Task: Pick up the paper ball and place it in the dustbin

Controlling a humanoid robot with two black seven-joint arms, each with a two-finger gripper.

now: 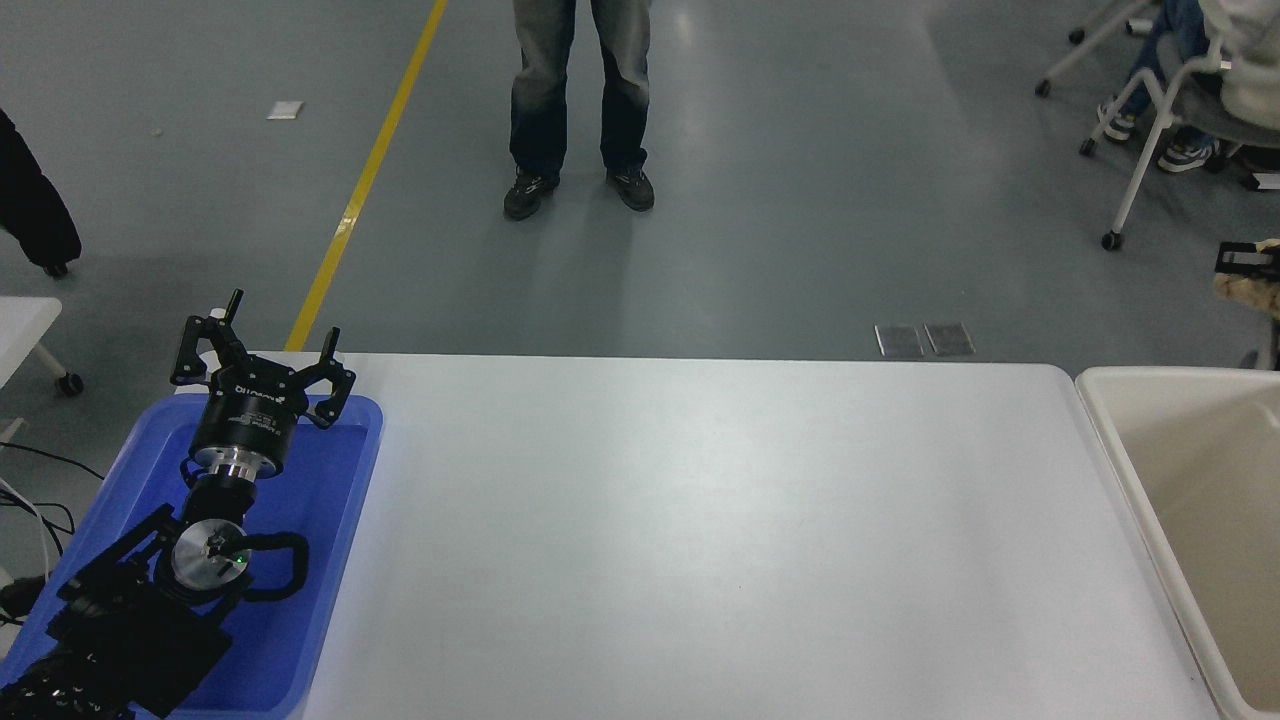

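The paper ball [1252, 290], a tan wrinkly wad, shows only partly at the right picture edge, held in the air above the far end of the dustbin. My right gripper [1240, 264] is shut on it; only its black fingertips show, and the arm is out of view. The dustbin [1100, 405] is a cream-white bin at the table's right end, cut off by the picture edge. What shows of its inside is bare. My left gripper [260, 352] is parked open over the blue tray at the lower left.
The blue tray [340, 470] lies at the table's left end under the left arm. The white table [700, 540] spans the middle. A person [580, 100] stands beyond the far edge. A chair [1150, 130] with a seated person is at the top right.
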